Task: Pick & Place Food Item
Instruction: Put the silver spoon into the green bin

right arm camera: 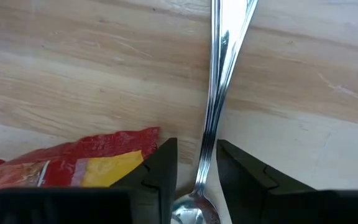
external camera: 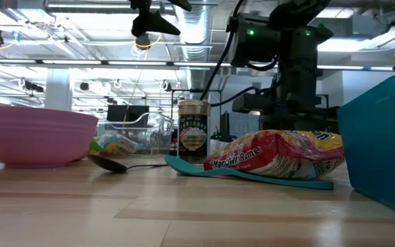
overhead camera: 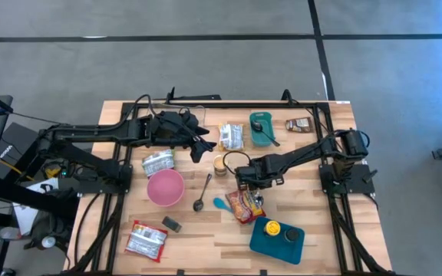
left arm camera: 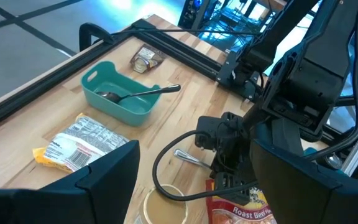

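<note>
- Lying flat on the table (overhead camera: pixel 206 230), the red ramen packet (overhead camera: pixel 245 205) looks light, crinkly and slippery; an edge pinch suits it.
- Right gripper (right arm camera: pixel 196 163) hovers just beside the packet, fingers narrowly parted astride a metal utensil handle (right arm camera: pixel 219 74).
- Left gripper (overhead camera: pixel 199 146) waits, spread wide and empty.

A: Setting? Looks like a robotics lab or industrial test space, not a kitchen

B: Agreed. Evidence, high view: wooden table (overhead camera: pixel 206 230) ringed by a black metal frame (overhead camera: pixel 229 100), standing on grey concrete floor (overhead camera: pixel 206 46) marked with dark tape lines across the top of the frame

A: Low view, upper part: exposed ceiling ducting (external camera: pixel 197 31), pipes and strip lights

B: Behind, centre: monitors (external camera: pixel 125 112) and workstation clutter. Left wrist view, top right: blue-lit equipment (left arm camera: pixel 241 15) beyond the table edge
</note>
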Motion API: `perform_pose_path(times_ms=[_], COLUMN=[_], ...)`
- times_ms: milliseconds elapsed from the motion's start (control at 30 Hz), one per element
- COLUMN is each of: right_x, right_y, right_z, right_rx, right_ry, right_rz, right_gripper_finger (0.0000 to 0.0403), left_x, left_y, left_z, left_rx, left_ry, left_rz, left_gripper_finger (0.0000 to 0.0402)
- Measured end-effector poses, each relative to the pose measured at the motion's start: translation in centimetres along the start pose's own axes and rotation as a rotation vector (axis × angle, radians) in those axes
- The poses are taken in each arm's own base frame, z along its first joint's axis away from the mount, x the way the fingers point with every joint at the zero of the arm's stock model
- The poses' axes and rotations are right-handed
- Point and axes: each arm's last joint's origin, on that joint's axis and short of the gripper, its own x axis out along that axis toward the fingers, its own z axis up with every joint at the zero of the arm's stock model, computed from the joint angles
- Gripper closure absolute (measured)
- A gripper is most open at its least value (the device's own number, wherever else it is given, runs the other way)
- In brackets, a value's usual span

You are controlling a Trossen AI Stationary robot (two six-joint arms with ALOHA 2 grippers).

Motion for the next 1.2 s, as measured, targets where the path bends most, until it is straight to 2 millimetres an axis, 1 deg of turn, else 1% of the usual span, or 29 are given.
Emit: perform_pose_path(times_ms=[133, 200, 600, 800, 900, 1067, 1200], right_x=[0.0, 0.0, 0.0, 0.0, -0.5, -1.8, -3.4], right_y=[0.0, 0.0, 0.0, 0.0, -0.1, -0.6, -1.3], right_z=[0.0, 0.1, 0.1, 0.2, 0.2, 0.2, 0.1], right_rx=[0.002, 0.003, -0.012, -0.018, -0.025, -0.033, -0.041], right_ry=[0.0, 0.0, -0.002, -0.019, -0.042, -0.063, -0.104], right_rz=[0.0, 0.0, 0.002, -0.001, 0.003, 0.0, 0.004], right_gripper_finger=[0.0297, 0.0304, 0.0394, 0.0388, 0.0394, 0.0397, 0.0396], left_x=[0.0, 0.0, 0.0, 0.0, 0.0, 0.0, 0.0], left_y=[0.0, 0.0, 0.0, 0.0, 0.0, 0.0, 0.0], left_z=[0.0, 0.0, 0.0, 0.0, 0.0, 0.0, 0.0], left_rx=[0.0, 0.0, 0.0, 0.0, 0.0, 0.0, 0.0], left_ry=[0.0, 0.0, 0.001, 0.0, 0.0, -0.001, -0.001], left_rz=[-0.001, -0.001, -0.003, -0.002, -0.002, 0.0, 0.0], left_gripper_finger=[0.0101, 0.0101, 0.0101, 0.0101, 0.0101, 0.0101, 0.0101])
